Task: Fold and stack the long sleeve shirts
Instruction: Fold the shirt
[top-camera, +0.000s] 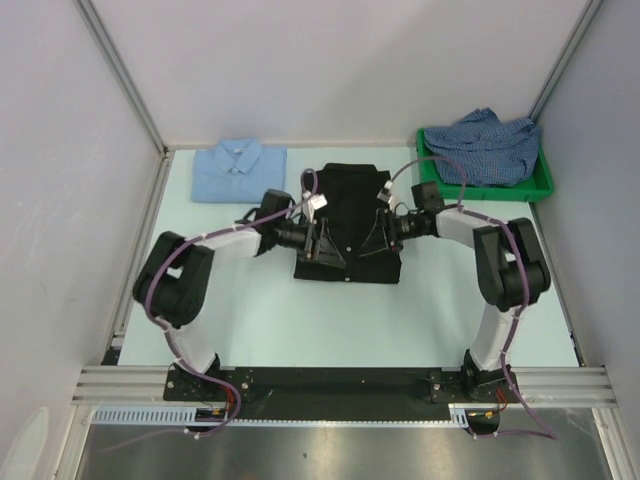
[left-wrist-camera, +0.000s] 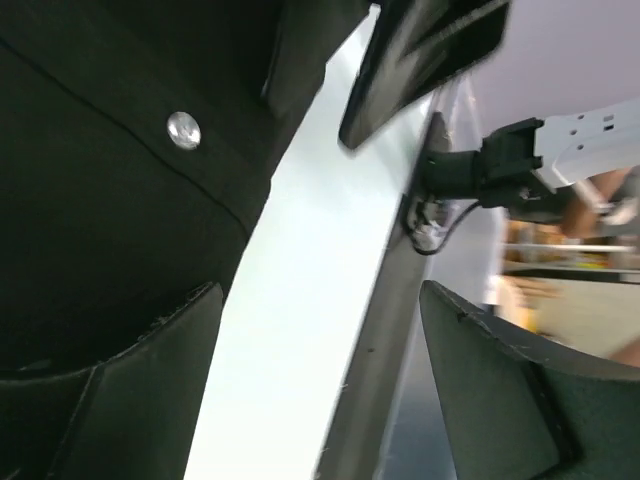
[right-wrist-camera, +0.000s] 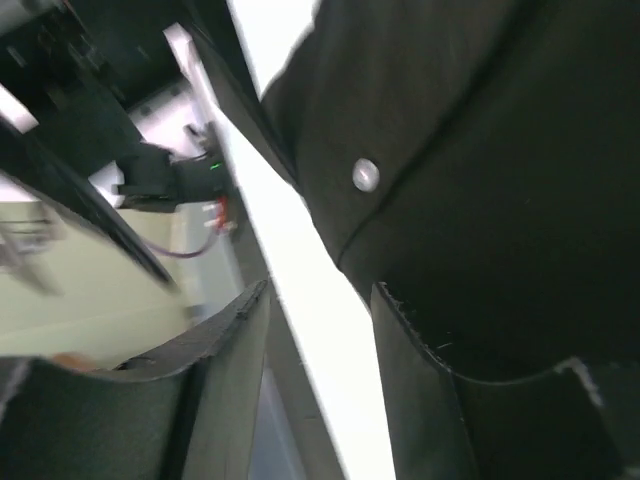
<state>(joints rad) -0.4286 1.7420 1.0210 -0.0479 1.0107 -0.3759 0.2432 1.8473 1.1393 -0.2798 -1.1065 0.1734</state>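
Left claw (top-camera: 325, 252), right claw (top-camera: 378, 240) spread, seemingly on black shirt (top-camera: 350, 195), one blue shirt (top-camera: 240, 172), one checked shirt (top-camera: 485, 145)

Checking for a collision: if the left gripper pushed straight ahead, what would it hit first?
Probably the right gripper, close ahead of the left gripper; depth unclear.

Shirt (top-camera: 487, 145) in bin (top-camera: 500, 193), far right
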